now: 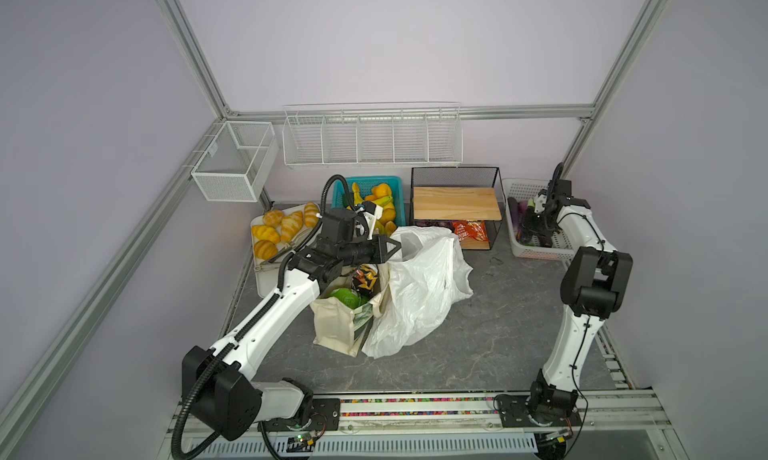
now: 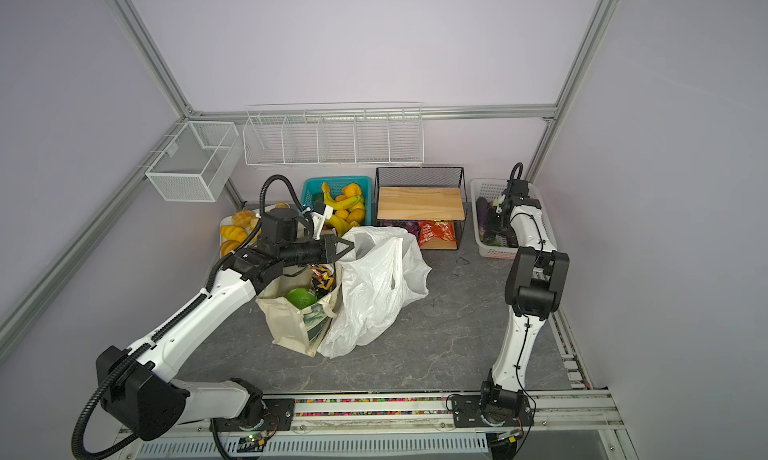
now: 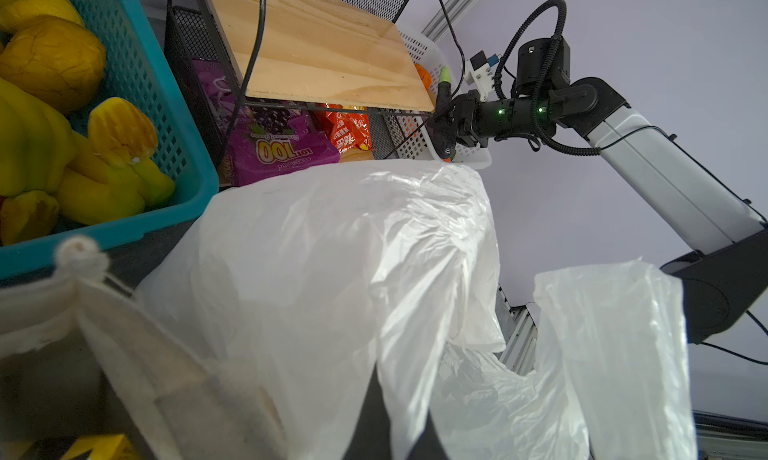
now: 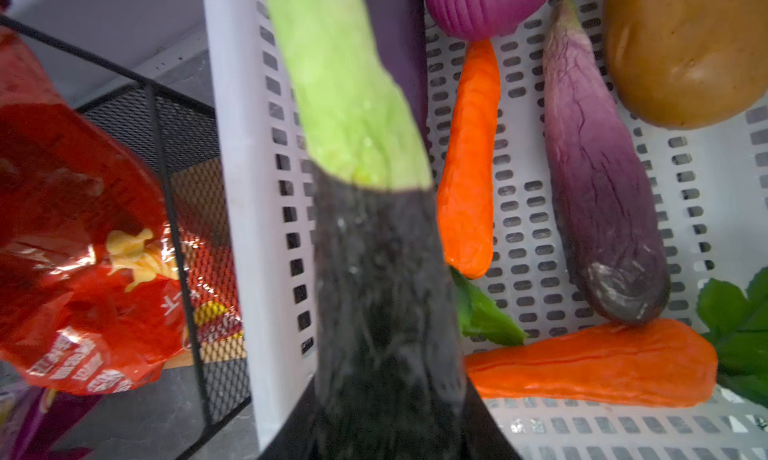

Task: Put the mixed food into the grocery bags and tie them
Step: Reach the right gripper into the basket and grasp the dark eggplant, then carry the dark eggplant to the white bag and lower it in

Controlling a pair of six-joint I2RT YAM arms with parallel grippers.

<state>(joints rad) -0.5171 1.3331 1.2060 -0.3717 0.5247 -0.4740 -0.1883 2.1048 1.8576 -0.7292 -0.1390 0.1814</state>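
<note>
Purple snack packet (image 3: 274, 150), seen upside down in the left wrist view, large yellow "100" with small "LOT" beside it, "cocoaland" in white script, adjacent red snack packet (image 3: 347, 131), white characters, too blurred to read.

We lose the tips of the left claw (image 1: 395, 250) under the film of the plastic bag (image 1: 419, 296) they pinch, zigzag snack bag (image 1: 365, 280) half hidden by that arm, eggplant (image 4: 382, 296) gripped in the right claw (image 4: 388, 429) blurred, its fingers (image 4: 286, 433) cut off by the edge, contents of the white basket (image 1: 540, 252) too small in both top views.
</note>
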